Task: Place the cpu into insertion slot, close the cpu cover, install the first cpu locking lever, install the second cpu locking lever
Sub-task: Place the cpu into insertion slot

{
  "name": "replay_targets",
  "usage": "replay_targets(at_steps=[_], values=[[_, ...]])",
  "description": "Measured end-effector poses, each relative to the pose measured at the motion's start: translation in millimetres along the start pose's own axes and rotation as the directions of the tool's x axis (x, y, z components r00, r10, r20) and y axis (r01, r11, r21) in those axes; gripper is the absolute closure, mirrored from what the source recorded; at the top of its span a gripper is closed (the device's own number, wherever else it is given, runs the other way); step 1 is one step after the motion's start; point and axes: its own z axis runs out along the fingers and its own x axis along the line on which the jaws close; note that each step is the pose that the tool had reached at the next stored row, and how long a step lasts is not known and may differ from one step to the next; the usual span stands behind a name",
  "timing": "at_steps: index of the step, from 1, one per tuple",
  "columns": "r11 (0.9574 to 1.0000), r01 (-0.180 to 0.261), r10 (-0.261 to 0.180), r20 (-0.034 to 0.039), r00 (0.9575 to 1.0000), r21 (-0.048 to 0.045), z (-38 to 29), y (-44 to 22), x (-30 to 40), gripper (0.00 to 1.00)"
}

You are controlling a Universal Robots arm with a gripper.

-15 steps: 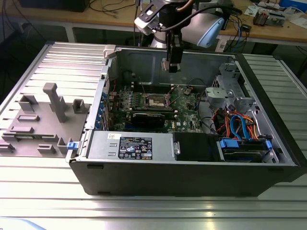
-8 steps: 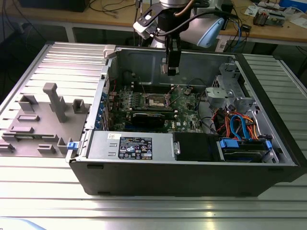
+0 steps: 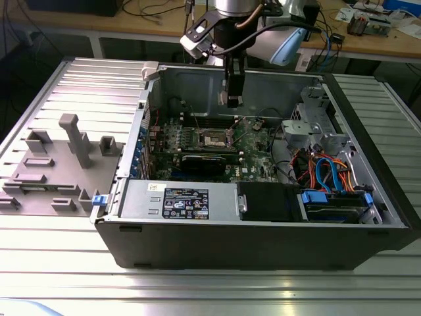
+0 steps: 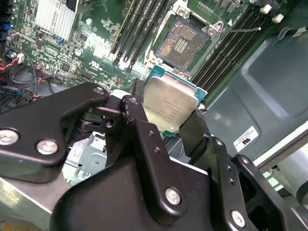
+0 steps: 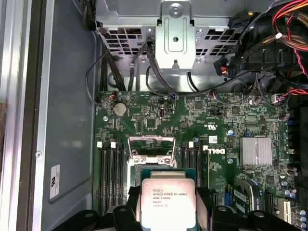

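My gripper (image 4: 166, 115) is shut on the cpu (image 4: 169, 107), a square chip with a silver top, its black fingers (image 4: 137, 115) pressing two opposite edges. In the first wrist view the cpu (image 5: 167, 202) hangs between the fingers just short of the open cpu cover (image 5: 151, 146), which stands raised as a silvery frame. The insertion slot (image 4: 184, 42) lies bare on the green motherboard with its contact field showing, and a thin wire locking lever (image 4: 243, 30) sticks out beside it. In the exterior view the gripper (image 3: 231, 99) hovers above the insertion slot (image 3: 216, 138) inside the computer case.
Black memory slots (image 4: 139, 33) flank the socket on both sides. A finned heatsink (image 5: 259, 150) sits on the board nearby. The case's grey side wall (image 5: 72, 120) and a metal drive bracket (image 5: 175, 38) border the board. A cable bundle (image 3: 322, 174) fills the exterior view's right.
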Motion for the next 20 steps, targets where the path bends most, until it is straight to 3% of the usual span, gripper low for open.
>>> replay_targets(at_steps=[20], values=[[1.0000,0.000,0.000,-0.0001,1.0000,-0.0001,2.7,-4.3,0.1,0.46]])
